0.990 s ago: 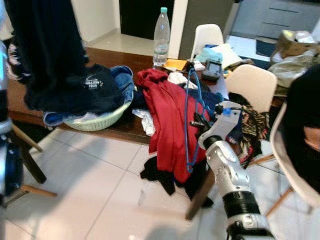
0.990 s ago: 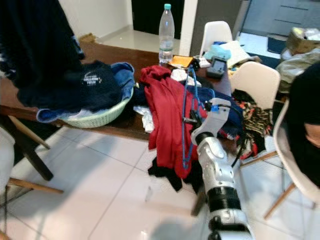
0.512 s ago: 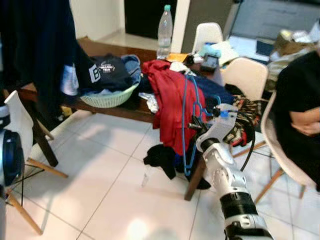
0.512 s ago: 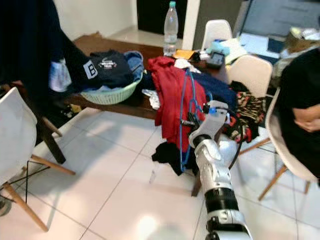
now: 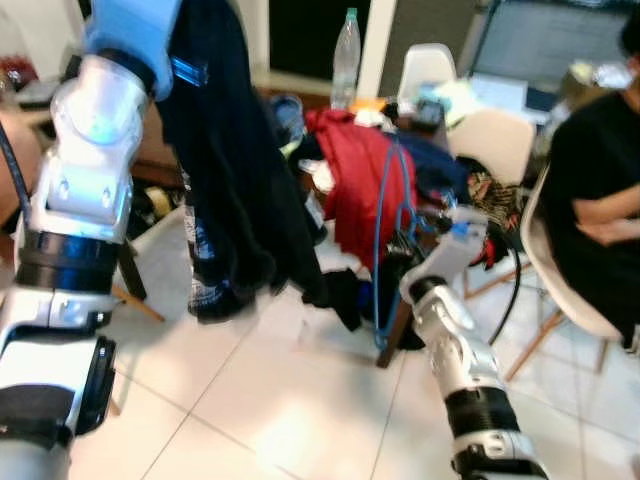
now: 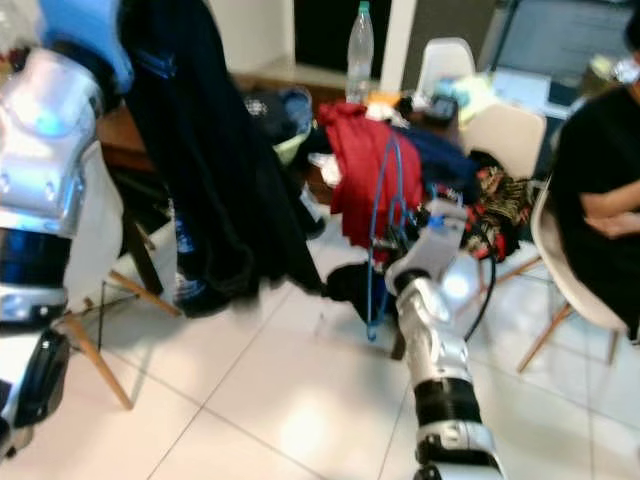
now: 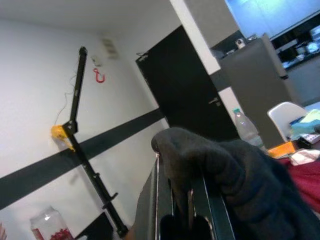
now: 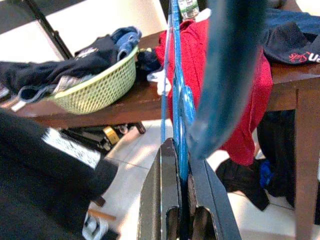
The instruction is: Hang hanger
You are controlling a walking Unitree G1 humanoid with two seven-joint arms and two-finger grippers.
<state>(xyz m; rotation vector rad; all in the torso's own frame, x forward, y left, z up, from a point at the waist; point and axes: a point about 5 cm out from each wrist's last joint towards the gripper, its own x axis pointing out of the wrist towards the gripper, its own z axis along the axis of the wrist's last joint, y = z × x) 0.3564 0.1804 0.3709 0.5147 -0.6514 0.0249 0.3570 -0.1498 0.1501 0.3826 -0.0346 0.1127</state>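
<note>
blue hanger (image 5: 385,240) hangs on its side in front of the robot, pinched in the right gripper (image 8: 181,220), whose two black fingers are closed tight on the thin wire. it sits just ahead of the red garment (image 5: 362,185) that drapes off the wooden table (image 8: 280,82).

step in hand, as judged: carrying the hanger toward somewhere to hang it. to do it well, keep the pinch firm and the frame vertical so it does not swing into the clothes on the table, and lift the hook end clear before seeking a rail. a black pole (image 7: 80,130) stands against the wall in the left wrist view; whether it is the target cannot be told.

hanger look: slim bright-blue wire, long narrow loop, hook end at the gripper, lower end near the floor. looks light and likely to twist in a thin grip.

left gripper (image 7: 182,220) is raised high, fingers closed on a dark garment (image 5: 235,170) that trails toward the tiles.

around: green basket (image 8: 97,85) of clothes, water bottle (image 5: 347,45), white chair (image 5: 425,70), seated person (image 5: 600,190) in black at right.
</note>
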